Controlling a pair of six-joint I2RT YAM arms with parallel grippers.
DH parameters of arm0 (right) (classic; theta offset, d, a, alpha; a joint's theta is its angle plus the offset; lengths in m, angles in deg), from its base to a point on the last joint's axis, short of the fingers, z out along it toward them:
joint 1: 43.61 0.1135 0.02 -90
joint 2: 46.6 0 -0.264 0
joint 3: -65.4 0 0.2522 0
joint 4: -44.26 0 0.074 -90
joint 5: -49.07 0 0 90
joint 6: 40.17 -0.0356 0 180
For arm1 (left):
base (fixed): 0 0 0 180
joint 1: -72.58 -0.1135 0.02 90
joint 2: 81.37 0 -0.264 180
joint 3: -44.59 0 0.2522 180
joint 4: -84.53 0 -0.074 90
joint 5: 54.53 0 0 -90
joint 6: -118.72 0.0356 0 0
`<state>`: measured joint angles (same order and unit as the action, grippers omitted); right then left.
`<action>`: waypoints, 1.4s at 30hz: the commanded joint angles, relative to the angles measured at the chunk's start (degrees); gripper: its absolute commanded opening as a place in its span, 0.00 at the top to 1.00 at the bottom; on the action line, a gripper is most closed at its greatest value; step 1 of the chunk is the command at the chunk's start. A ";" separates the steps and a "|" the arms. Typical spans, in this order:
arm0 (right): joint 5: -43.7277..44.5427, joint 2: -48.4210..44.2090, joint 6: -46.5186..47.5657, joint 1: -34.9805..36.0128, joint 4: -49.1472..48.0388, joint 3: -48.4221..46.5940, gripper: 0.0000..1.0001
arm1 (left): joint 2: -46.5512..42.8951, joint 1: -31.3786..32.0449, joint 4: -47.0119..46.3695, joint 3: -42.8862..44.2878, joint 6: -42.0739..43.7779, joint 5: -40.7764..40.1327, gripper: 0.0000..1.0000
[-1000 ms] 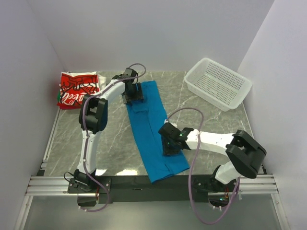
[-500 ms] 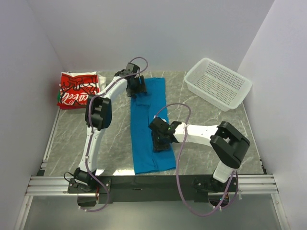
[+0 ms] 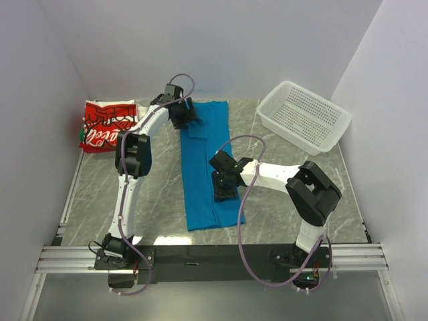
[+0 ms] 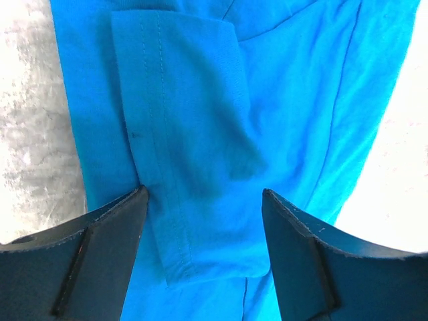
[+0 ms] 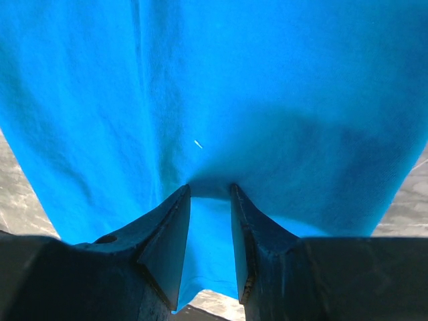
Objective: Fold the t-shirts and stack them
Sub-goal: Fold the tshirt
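Note:
The bright-blue t-shirt [image 3: 200, 174] lies folded into a long narrow strip down the middle of the table. My left gripper [image 3: 181, 115] is at its far left corner. In the left wrist view it [image 4: 204, 200] is open, with the jaws wide apart over a folded-in sleeve [image 4: 180, 107]. My right gripper [image 3: 224, 187] is at the strip's right edge, near its front end. In the right wrist view it [image 5: 210, 190] is nearly closed, with blue cloth [image 5: 214, 80] beneath its tips. The folded red-and-white t-shirt [image 3: 107, 125] lies at the far left corner.
A white perforated basket [image 3: 304, 115] stands at the far right corner. The grey marble tabletop [image 3: 154, 194] is bounded by white walls on the left, back and right. A metal rail [image 3: 200, 257] runs along the near edge.
The blue t-shirt has swung from a slant to lie straight and moved left, dragged by my right gripper. My left gripper has moved a little farther back.

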<state>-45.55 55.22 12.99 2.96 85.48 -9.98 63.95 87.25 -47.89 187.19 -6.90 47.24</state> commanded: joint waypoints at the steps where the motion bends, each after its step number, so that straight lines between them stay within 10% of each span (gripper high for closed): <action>1: 1.55 0.93 3.61 -0.60 1.72 0.10 0.61 | 1.74 -0.61 -0.86 0.19 0.63 0.18 0.23; 11: -0.03 -9.26 8.19 1.15 5.14 -2.27 0.58 | -14.08 -0.62 -4.38 -3.67 2.22 -0.08 0.21; 26: 4.53 -32.11 -6.13 1.69 9.45 18.28 0.55 | -64.17 13.88 -7.28 -76.05 -7.71 -9.30 0.22; 42: 6.64 -33.27 -9.65 1.33 3.30 25.15 0.56 | -90.82 18.36 6.87 -91.48 -17.55 -13.44 0.23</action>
<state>-40.57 21.37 4.03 4.40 91.75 16.51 -25.82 104.56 -43.49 96.46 -21.41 35.46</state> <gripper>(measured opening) 0.438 0.777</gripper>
